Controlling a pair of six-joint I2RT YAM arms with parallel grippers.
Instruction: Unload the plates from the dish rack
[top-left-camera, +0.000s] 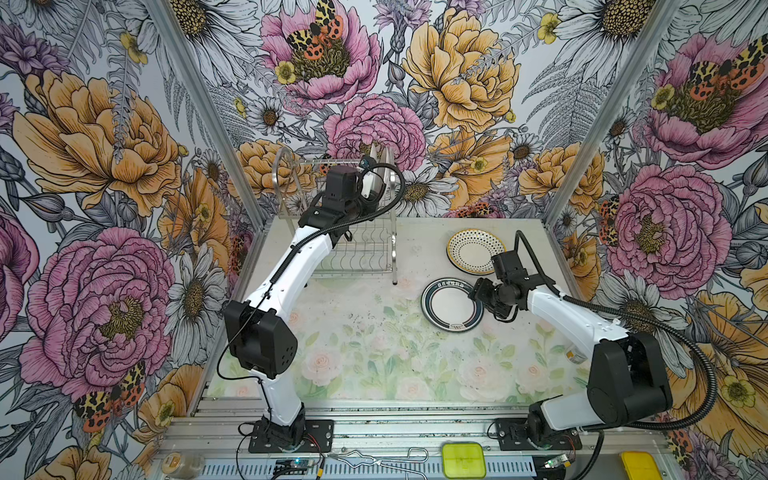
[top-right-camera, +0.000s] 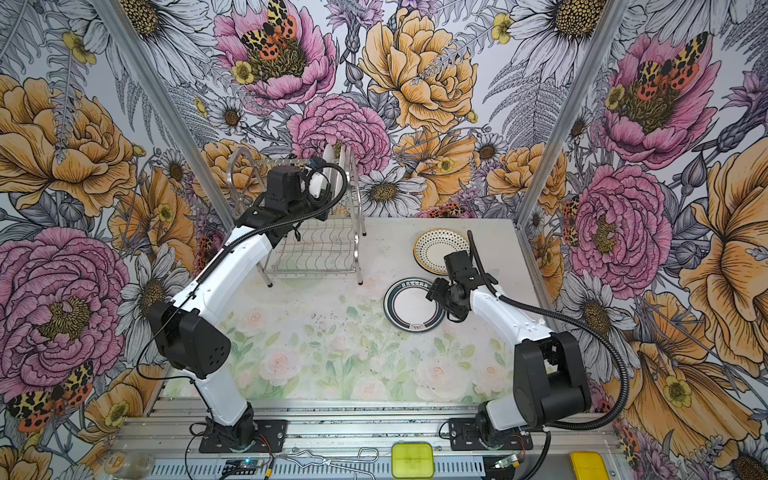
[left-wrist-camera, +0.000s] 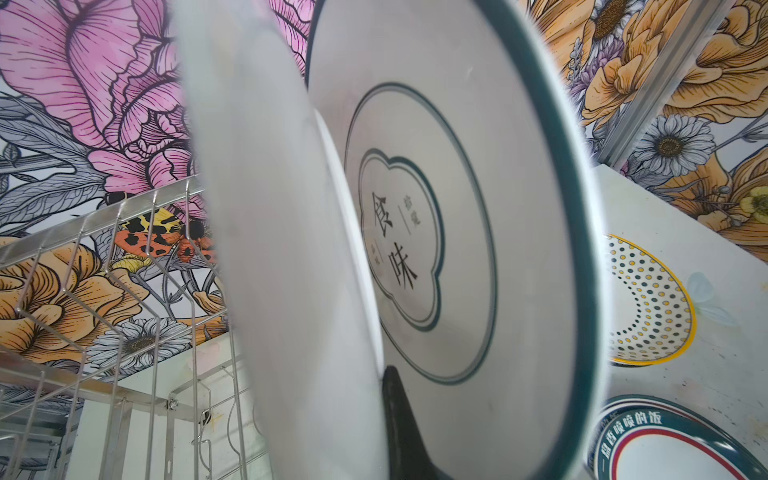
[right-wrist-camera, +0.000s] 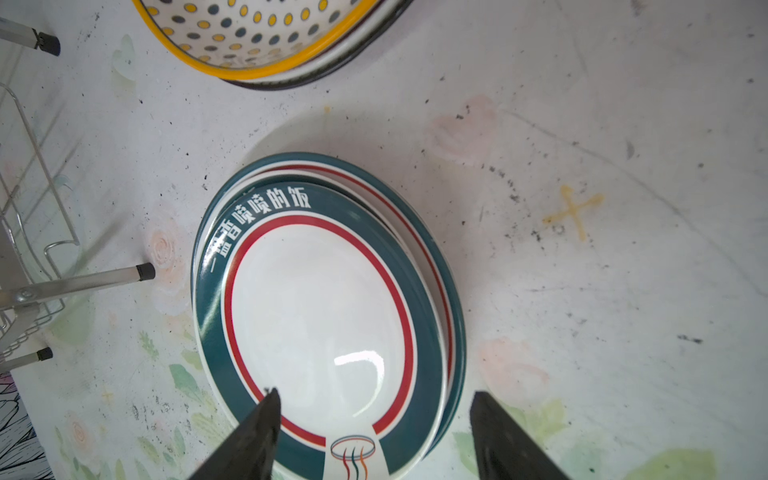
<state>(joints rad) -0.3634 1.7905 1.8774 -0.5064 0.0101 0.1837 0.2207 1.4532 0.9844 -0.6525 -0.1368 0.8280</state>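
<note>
The dish rack (top-left-camera: 359, 255) (top-right-camera: 318, 255) stands at the back left of the table. Two plates stand upright at the right end of its top tier. My left gripper (left-wrist-camera: 382, 374) is shut on the rim of the nearer white plate (left-wrist-camera: 282, 249) (top-left-camera: 375, 166). One finger (left-wrist-camera: 401, 419) lies between it and a teal-rimmed plate with Chinese characters (left-wrist-camera: 478, 174); the other finger is hidden. My right gripper (right-wrist-camera: 374, 395) (top-left-camera: 474, 293) hangs open over a stack of teal-and-red plates (right-wrist-camera: 316, 307) (top-left-camera: 446, 307) on the table. A dotted yellow-edged plate (top-left-camera: 471, 249) (right-wrist-camera: 257, 37) lies behind that stack.
Aluminium posts and flowered walls close in the table at left, back and right. On the front rail lie a yellow-green box (top-left-camera: 463, 459), a yellow object (top-left-camera: 640, 465) and a bent wire tool (top-left-camera: 374, 457). The rack's lower tier (top-right-camera: 316, 249) holds no plates.
</note>
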